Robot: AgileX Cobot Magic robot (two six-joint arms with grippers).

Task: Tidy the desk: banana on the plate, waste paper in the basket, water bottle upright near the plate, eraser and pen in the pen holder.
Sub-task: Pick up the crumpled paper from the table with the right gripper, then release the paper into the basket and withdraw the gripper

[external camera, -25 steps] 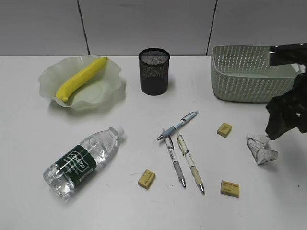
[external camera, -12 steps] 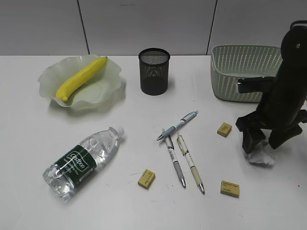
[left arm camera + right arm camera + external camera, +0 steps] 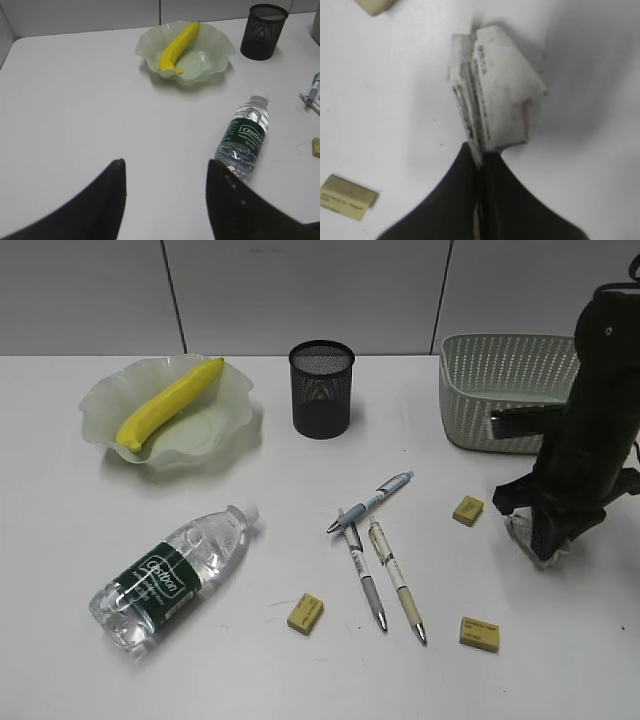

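Pinching a wad of waste paper [image 3: 492,100] at its near edge, the right claw [image 3: 480,155] has its two dark fingers drawn together on the paper, which sits on the white surface [image 3: 200,660] just in front of the basket [image 3: 500,390] at the far right. In the outside view the right arm stands over the paper and hides most of it. The left claw [image 3: 165,200] hovers about half open and holds nothing, high over the bare near-left part of the surface. The banana [image 3: 170,403] already lies in the plate [image 3: 100,410] at the far left. The water bottle [image 3: 175,575] lies on its side in front of the plate, cap toward the pens [image 3: 375,550], three of them loose in the middle. The pen holder [image 3: 322,388] stands behind them. Three yellow erasers [image 3: 305,612] lie scattered, one near the paper. The step in hand seems to be getting the paper into the basket. The grip is only on a thin edge, so a straight, slow lift makes sense, high enough to clear the basket's front wall, then a short carry back over its middle before letting go. A fast swing could shake the paper free, and the nearby eraser should not be dragged along.
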